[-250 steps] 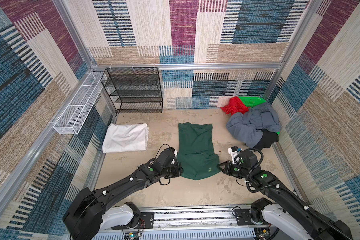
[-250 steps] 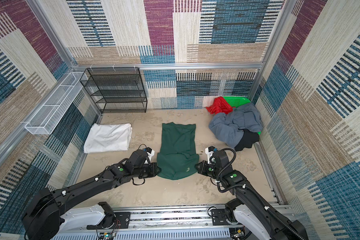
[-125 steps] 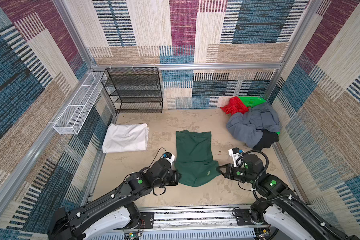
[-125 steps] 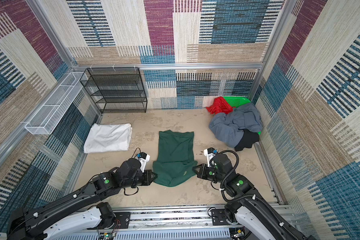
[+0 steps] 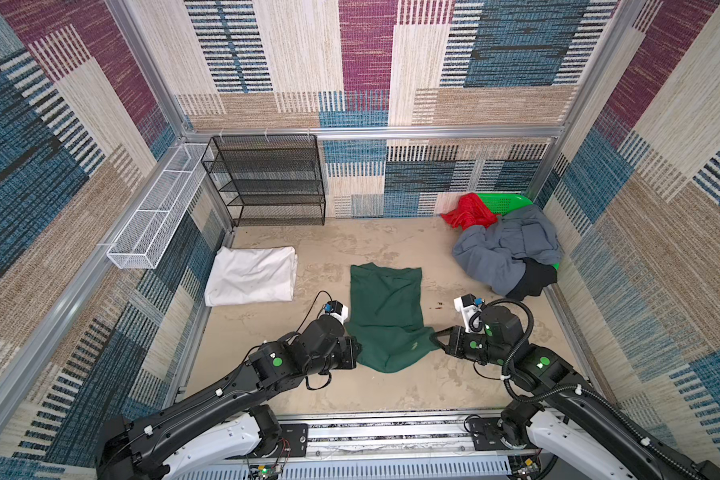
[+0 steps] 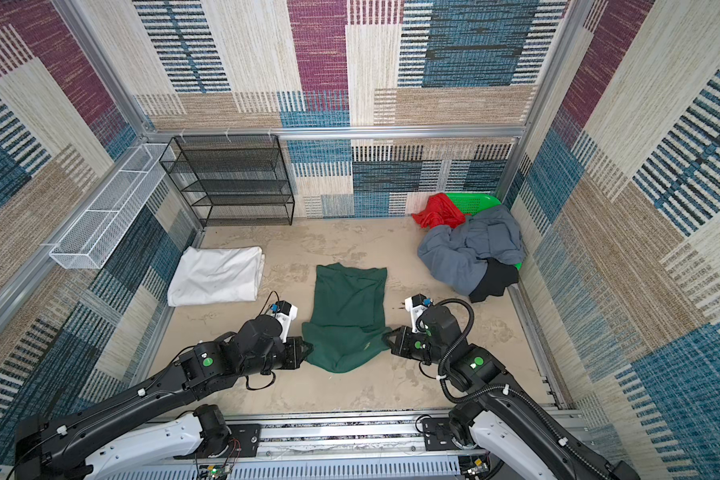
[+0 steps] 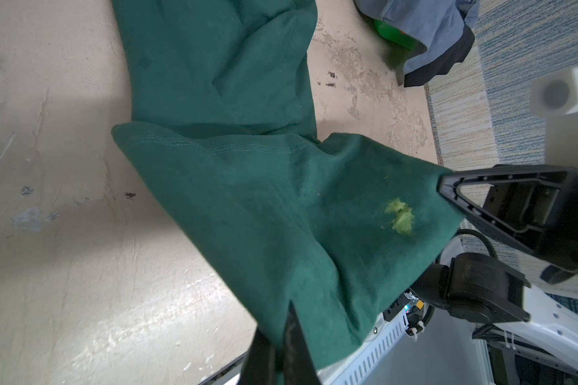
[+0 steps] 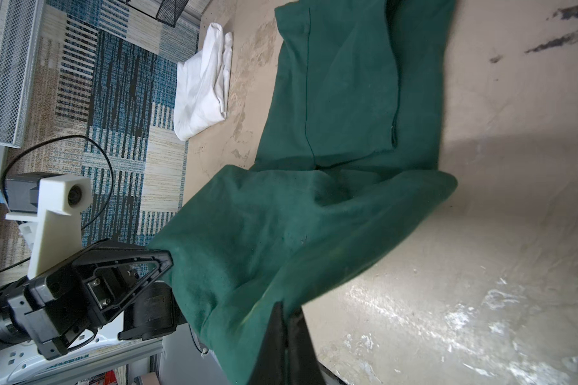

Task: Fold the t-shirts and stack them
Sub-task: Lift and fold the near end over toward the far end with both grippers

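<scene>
A folded white t-shirt (image 5: 252, 274) lies at nine o'clock on the sandy surface (image 5: 391, 386). At centre, the left gripper (image 5: 356, 351) has its jaws clenched on one near corner of the dark green t-shirt (image 5: 385, 307), and the right gripper (image 5: 436, 336) has its jaws clenched on the other. Both corners are held raised. At two o'clock, a grey-blue t-shirt (image 5: 499, 249), a black t-shirt (image 5: 533, 280) and a red t-shirt (image 5: 468, 214) are heaped over a green basket (image 5: 504, 203).

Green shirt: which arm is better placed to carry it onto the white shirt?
Probably left: the left gripper and right gripper pinch near corners of the green shirt, but the white shirt lies on the left.

Dark green t-shirt (image 5: 385, 299) lies mid-floor, near end lifted.
</scene>
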`<state>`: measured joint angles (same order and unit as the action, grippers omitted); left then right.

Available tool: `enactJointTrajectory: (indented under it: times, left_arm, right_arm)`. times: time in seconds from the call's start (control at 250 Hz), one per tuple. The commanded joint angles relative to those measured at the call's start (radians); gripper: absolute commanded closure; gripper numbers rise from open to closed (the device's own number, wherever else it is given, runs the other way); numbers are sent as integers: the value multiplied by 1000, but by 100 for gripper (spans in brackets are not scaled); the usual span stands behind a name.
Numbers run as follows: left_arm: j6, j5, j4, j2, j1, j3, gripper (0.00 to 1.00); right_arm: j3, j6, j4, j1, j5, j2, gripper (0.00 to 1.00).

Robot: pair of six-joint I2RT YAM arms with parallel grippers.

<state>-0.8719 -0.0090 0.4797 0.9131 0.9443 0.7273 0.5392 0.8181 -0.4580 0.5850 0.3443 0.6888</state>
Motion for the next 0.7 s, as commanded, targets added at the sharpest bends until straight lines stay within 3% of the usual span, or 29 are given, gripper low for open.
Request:
enactJointTrajectory:
  times: [0.0, 0.408, 0.696]
  left_arm:
    - [-12, -33, -5, 7, -2, 15, 100]
    - [-9, -123, 17, -1, -7, 39, 100]
    - [22, -88, 14, 75, -44, 84, 100]
  right_arm:
    - [11, 4, 46, 2, -20, 11, 100]
    - [55, 12, 60, 1, -49, 56, 100]
    - [84, 18, 80, 1, -54, 134, 100]
